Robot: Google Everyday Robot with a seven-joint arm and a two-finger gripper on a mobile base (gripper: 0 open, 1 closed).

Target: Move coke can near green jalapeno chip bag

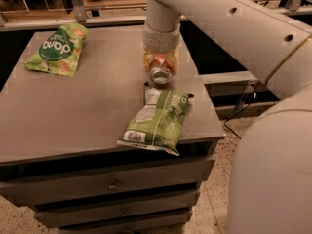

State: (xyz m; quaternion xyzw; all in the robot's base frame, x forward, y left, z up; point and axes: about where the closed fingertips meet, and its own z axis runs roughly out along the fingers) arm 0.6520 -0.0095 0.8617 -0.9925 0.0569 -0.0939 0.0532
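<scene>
Your gripper (160,62) is pinching the can (161,74) sideways, silver end toward the camera. It's low over the bench (73,111), just beside the jalapeno bag (158,118) top edge, so that looks like the drop spot. The other bag (57,50) sits well apart.

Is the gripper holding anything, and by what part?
Yes, the gripper grips the coke can by its sides, just beyond the green jalapeno chip bag.
</scene>
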